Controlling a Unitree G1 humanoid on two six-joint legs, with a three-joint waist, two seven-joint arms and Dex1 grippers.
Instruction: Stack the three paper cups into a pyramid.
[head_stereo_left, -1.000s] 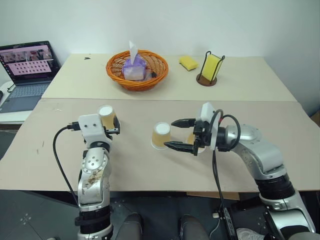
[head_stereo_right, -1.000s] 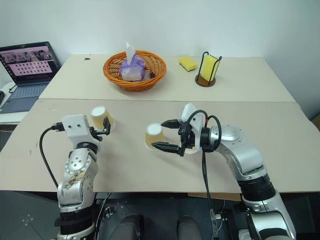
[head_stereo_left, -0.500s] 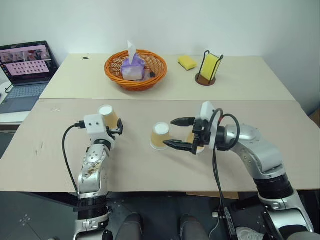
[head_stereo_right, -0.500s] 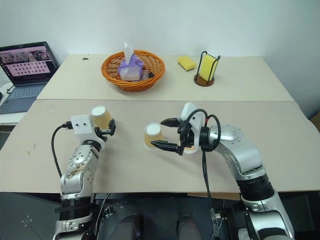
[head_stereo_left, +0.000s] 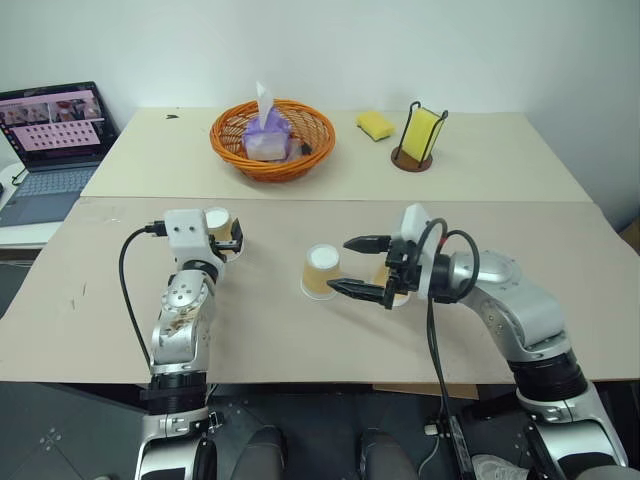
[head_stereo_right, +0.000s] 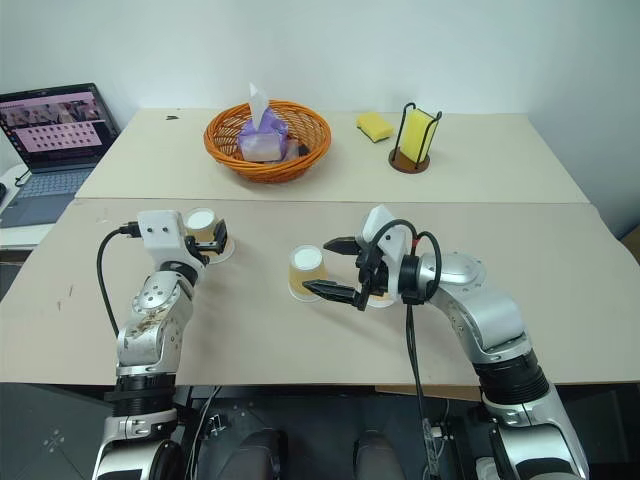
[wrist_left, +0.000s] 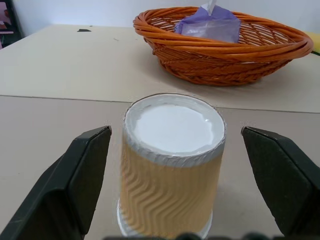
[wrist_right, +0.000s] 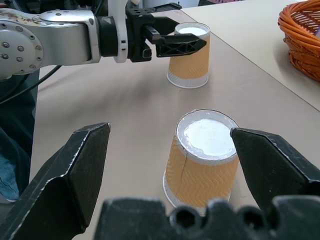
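Both grippers are wide open and empty, left gripper (head_stereo_left: 228, 236) straddling the left cup (wrist_left: 172, 165) and right gripper (head_stereo_left: 358, 268) just short of the middle cup (wrist_right: 202, 157), so I'd centre each before squeezing gently, since thin paper crumples.

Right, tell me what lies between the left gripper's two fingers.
A paper cup, upside down on the table, stands between the open left gripper fingers with a gap on each side, as the left wrist view shows.
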